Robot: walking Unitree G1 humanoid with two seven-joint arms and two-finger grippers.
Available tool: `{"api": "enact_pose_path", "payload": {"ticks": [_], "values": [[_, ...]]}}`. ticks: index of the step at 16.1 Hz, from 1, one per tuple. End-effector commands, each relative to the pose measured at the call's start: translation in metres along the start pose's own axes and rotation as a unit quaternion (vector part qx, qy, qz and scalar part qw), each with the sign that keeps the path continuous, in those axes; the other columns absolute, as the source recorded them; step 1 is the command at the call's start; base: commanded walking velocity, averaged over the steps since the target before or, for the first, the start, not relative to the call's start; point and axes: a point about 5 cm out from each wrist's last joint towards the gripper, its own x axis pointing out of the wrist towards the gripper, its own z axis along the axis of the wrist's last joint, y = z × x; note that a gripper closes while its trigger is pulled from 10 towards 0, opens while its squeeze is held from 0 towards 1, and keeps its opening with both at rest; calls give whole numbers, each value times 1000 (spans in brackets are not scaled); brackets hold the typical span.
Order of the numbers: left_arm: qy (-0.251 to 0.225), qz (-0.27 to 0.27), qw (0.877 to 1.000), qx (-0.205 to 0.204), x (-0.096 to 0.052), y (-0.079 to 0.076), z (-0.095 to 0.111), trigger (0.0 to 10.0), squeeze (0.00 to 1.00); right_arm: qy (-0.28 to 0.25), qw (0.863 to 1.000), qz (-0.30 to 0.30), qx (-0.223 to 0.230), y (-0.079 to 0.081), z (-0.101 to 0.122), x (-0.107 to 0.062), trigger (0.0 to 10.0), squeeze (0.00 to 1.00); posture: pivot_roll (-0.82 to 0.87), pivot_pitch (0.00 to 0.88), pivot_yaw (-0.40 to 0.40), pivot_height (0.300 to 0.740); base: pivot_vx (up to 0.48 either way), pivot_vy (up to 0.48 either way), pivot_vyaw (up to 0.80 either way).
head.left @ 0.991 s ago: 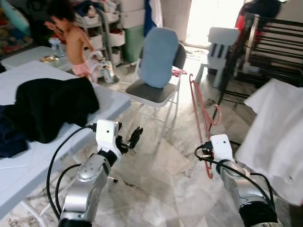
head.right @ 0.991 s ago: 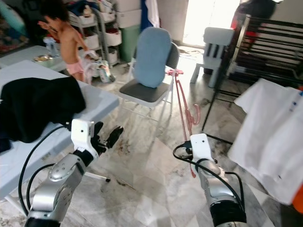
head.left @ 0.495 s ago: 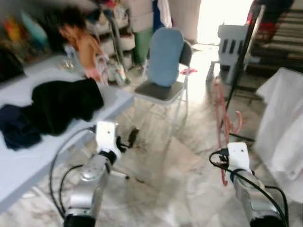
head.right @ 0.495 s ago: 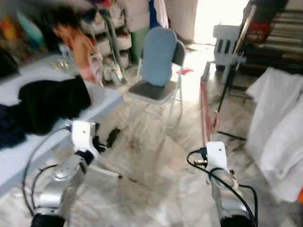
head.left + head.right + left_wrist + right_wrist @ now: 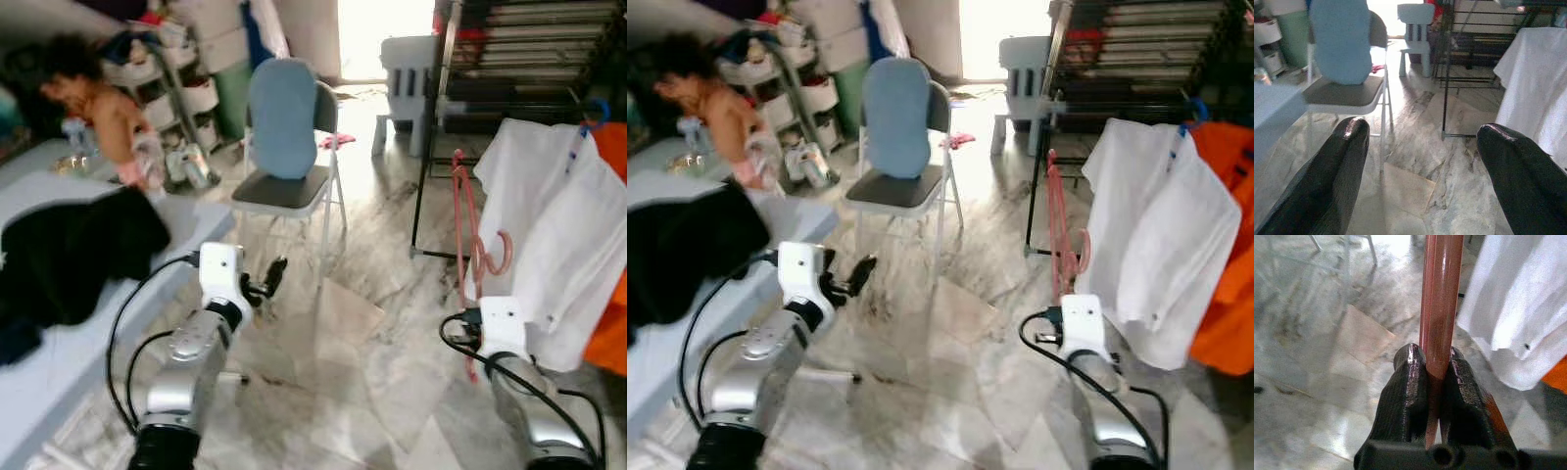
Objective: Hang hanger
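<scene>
A marbled tile floor (image 5: pixel 372 323) runs out to a dark drying rack (image 5: pixel 509 59) far right, which now sits nearer centre than before (the camera has swung right). The pink hanger (image 5: pixel 468 230) stands upright, pinched low between the right gripper's (image 5: pixel 1432 364) fingers, just beside a hung white garment (image 5: pixel 558 235). The left gripper (image 5: pixel 1422 147) hovers spread wide and empty, near a folding chair (image 5: pixel 289 147). A person (image 5: pixel 103 117) stands far left by the table (image 5: pixel 59 352).

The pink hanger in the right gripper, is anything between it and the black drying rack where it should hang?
The white garment already draped on the rack hangs right beside the hanger; nothing else visible blocks it.
</scene>
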Motion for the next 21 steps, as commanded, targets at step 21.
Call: {"api": "enact_pose_path", "payload": {"ticks": [21], "values": [[-41, 114, 993, 1, -28, 19, -3, 10000, 0, -128, 990, 55, -4, 48, 38, 0, 10000, 0, -108, 0, -10, 740, 13, 0, -38]]}}
